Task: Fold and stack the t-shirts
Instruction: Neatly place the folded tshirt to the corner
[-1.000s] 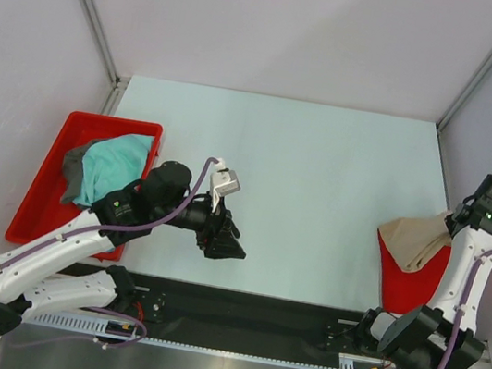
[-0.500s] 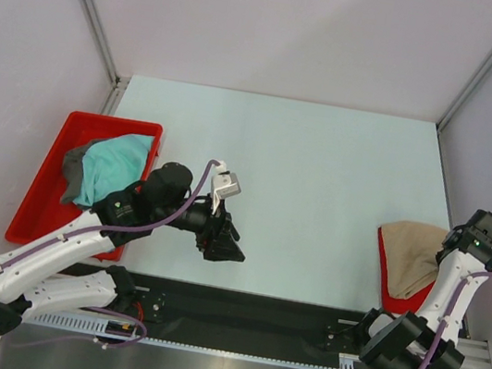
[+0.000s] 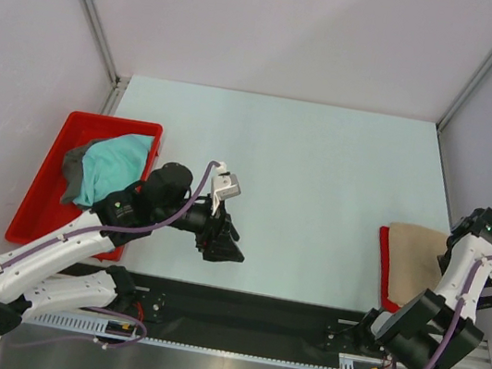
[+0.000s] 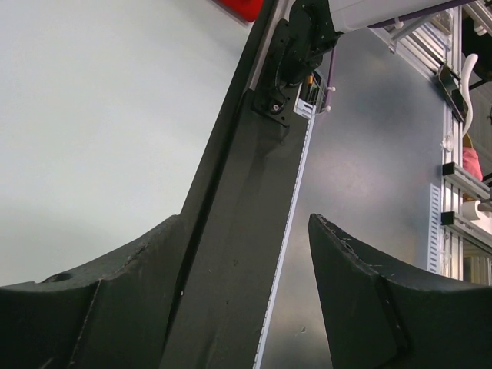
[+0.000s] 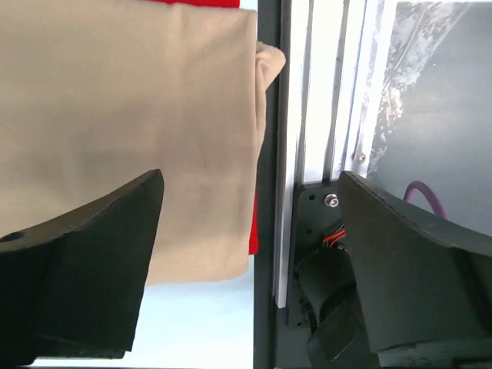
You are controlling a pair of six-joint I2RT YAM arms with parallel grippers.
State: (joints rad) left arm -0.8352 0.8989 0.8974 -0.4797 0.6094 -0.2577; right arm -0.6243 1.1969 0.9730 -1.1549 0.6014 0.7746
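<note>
Tan t-shirt (image 3: 412, 258) folded on folded red t-shirt. My right gripper (image 5: 250, 177) over it, jaws wide, empty. My left gripper (image 4: 244, 219) well left of stack, wide, empty. Teal t-shirt (image 3: 120, 165) and dark grey t-shirt (image 3: 71, 166) farther left, in red tray (image 3: 36, 208). Judgement: stack begun; next, fetch teal.

1. The left arm (image 3: 78, 238) is stretched forward and to the right from its base, kept low and bent at the elbow.
2. The left gripper (image 3: 225, 243) is held with its fingers spread wide, and nothing is clasped between them.
3. The right arm (image 3: 455, 283) is folded steeply above its base, and the wrist appears to be turned downward.
4. The right gripper (image 5: 250, 178) is seen with its fingers parted and nothing gripped.
</note>
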